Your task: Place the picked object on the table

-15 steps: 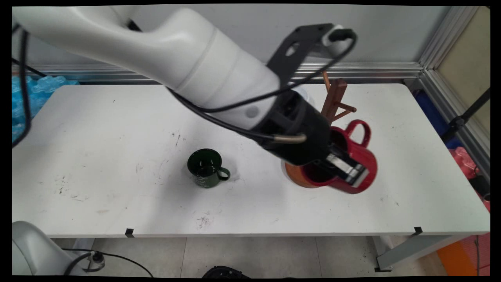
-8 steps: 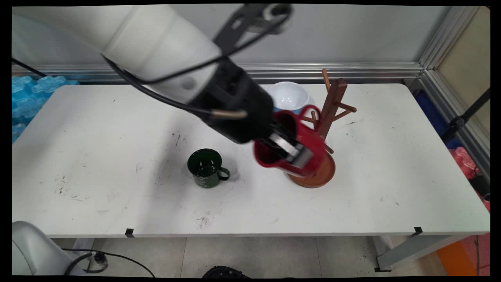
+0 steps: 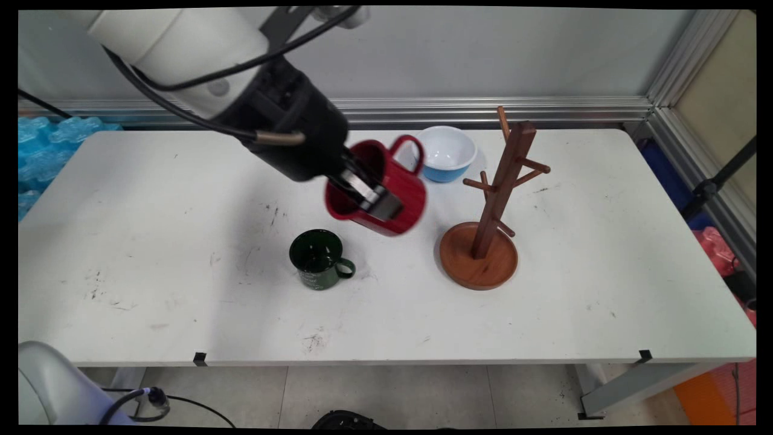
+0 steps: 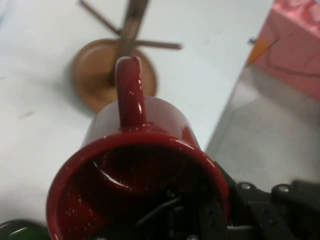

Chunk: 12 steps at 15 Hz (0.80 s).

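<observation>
My gripper (image 3: 368, 199) is shut on the rim of a red mug (image 3: 395, 193), which hangs tilted above the table's middle with its handle toward the back right. In the hand view the red mug (image 4: 145, 165) fills the lower picture, mouth toward the camera and handle pointing up. Just below and left of the held mug, a dark green mug (image 3: 317, 260) stands upright on the table. A wooden mug tree (image 3: 498, 193) on a round base stands to the right, apart from the red mug; the hand view has the mug tree (image 4: 117, 62) beyond the handle.
A white and blue bowl (image 3: 445, 152) sits at the back, between the red mug and the mug tree. Blue bubble wrap (image 3: 42, 145) lies off the table's left end. The table's front edge (image 4: 227, 115) and a pink thing on the floor appear in the hand view.
The gripper has carried the red mug leftward and toward the back, away from the mug tree. The tree and the bowl behind it now stand uncovered. The green mug has not moved.
</observation>
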### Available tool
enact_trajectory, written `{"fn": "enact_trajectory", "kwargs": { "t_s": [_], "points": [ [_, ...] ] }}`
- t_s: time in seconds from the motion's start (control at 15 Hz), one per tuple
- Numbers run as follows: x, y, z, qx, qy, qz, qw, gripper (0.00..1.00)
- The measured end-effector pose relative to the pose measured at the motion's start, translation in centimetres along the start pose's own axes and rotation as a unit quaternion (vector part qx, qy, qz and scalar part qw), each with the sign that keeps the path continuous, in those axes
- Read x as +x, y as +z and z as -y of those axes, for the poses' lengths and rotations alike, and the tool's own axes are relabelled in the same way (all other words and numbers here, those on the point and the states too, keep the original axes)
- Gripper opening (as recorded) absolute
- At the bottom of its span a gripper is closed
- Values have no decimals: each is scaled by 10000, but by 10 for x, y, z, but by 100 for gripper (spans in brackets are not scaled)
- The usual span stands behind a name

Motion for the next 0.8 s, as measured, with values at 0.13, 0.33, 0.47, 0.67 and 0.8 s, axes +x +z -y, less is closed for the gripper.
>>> {"fn": "enact_trajectory", "kwargs": {
  "t_s": [0.13,0.33,0.47,0.67,0.8],
  "points": [
    [1,-2,13,162,79,143,9997,0],
    [7,-4,37,449,193,335,9982,0],
    [15,-4,61,693,285,488,9960,0],
    [27,0,91,963,396,685,9922,0],
    [34,7,107,1052,470,832,9898,0]
  ]
}}
